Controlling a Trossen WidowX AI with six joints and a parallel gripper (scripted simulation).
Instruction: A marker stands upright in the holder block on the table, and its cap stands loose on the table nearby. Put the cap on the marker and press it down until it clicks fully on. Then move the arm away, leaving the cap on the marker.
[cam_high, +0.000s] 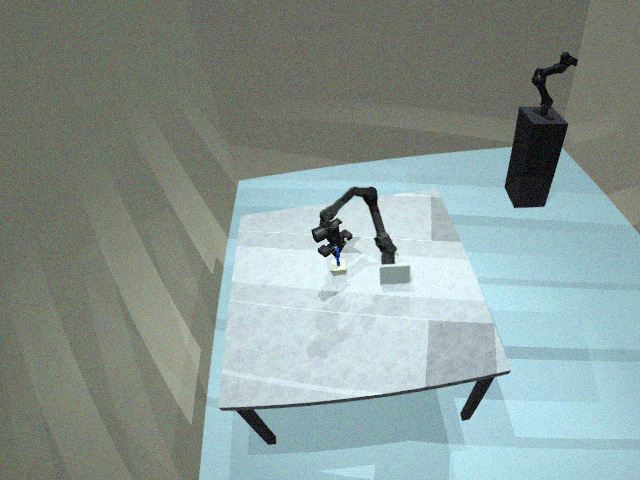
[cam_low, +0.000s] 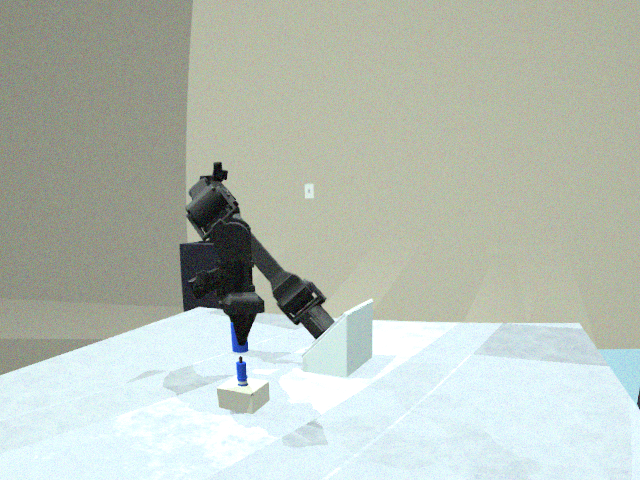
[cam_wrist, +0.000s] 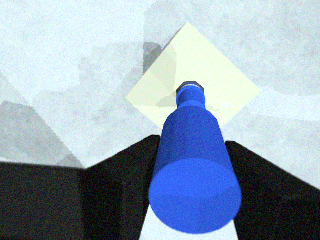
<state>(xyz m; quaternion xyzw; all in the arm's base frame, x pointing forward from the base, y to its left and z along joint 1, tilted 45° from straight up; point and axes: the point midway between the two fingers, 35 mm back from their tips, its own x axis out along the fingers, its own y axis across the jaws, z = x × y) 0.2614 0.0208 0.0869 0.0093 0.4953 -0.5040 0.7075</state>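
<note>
The blue marker (cam_high: 338, 261) (cam_low: 241, 370) (cam_wrist: 191, 96) stands upright in the pale yellow holder block (cam_high: 338, 270) (cam_low: 235, 398) (cam_wrist: 220, 75), its dark tip pointing up in the exterior view. My gripper (cam_high: 336, 246) (cam_low: 243, 341) (cam_wrist: 191, 147) is shut on the blue cap (cam_high: 337, 251) (cam_low: 239, 348) (cam_wrist: 194, 195), one finger on each side. The cap looks upright. In the exterior view its lower end shows just above the marker's tip, with a small gap between them. In the wrist view the cap overlaps the near part of the marker. The marker's lower end is hidden in the block.
A pale wedge-shaped block (cam_high: 394, 274) (cam_low: 359, 338) stands by the arm's base, to the right of the holder. The table's (cam_high: 361, 361) (cam_low: 439, 423) near edge shows in the top view. A second arm on a black pedestal (cam_high: 536, 160) (cam_low: 196, 273) stands beyond the table.
</note>
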